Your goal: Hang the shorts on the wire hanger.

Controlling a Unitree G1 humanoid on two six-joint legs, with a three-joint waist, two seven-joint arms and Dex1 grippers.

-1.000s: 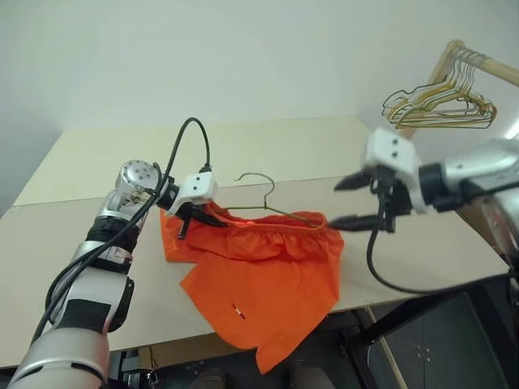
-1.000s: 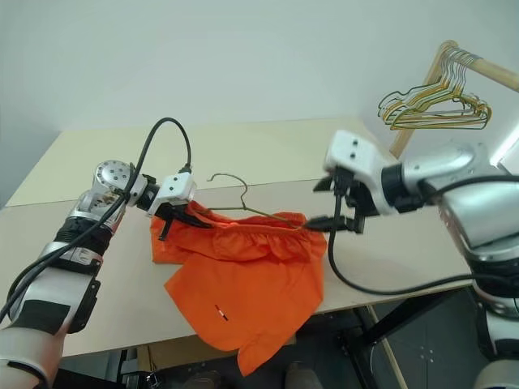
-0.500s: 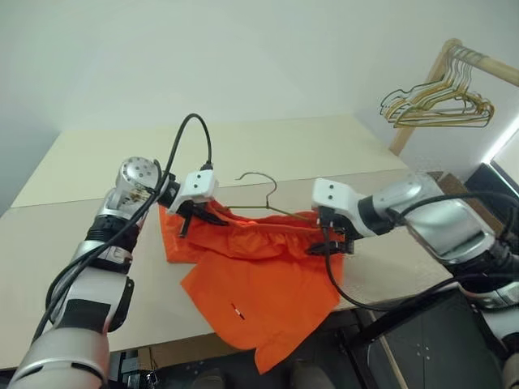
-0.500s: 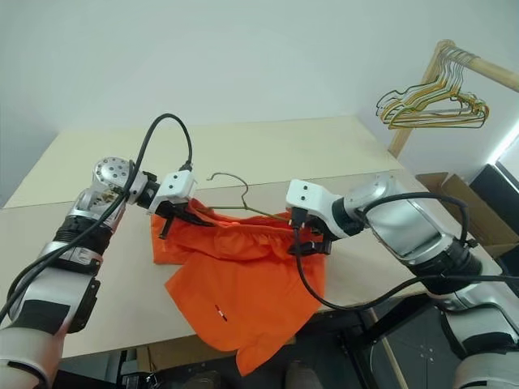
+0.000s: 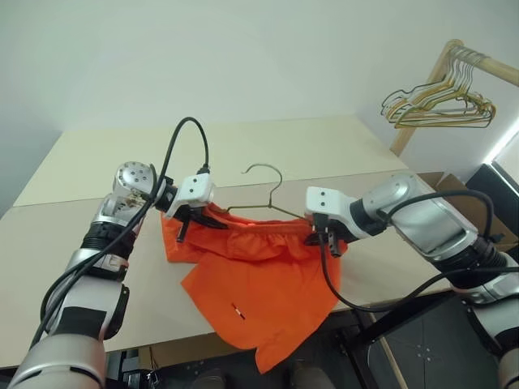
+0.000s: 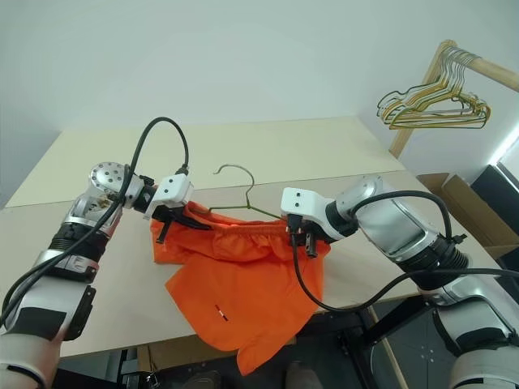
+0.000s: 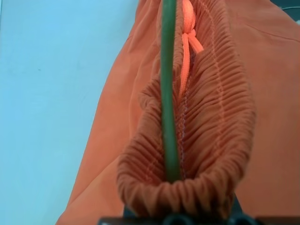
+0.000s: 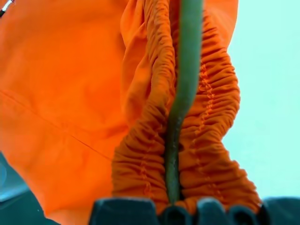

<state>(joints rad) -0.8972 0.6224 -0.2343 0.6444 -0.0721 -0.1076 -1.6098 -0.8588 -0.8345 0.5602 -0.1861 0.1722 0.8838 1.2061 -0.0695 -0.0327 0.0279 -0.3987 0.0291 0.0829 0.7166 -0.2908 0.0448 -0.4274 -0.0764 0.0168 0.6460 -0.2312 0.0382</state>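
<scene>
I see the desk (image 5: 73,162), beige, with the shorts (image 5: 259,279) draped over its near edge, one leg hanging off. The waistband is stretched between my two tools. The hanger (image 5: 268,194) runs inside the waistband, hook poking up toward the far side. My left tool (image 5: 193,220) is closed on the left end of the waistband; wrist view has the wire sitting inside the gathered elastic. My right tool (image 5: 323,237) is clamped on the right end, pinching waistband and wire together. Far right, a bunch of hangers (image 5: 442,101) on a wooden rack (image 5: 486,65).
</scene>
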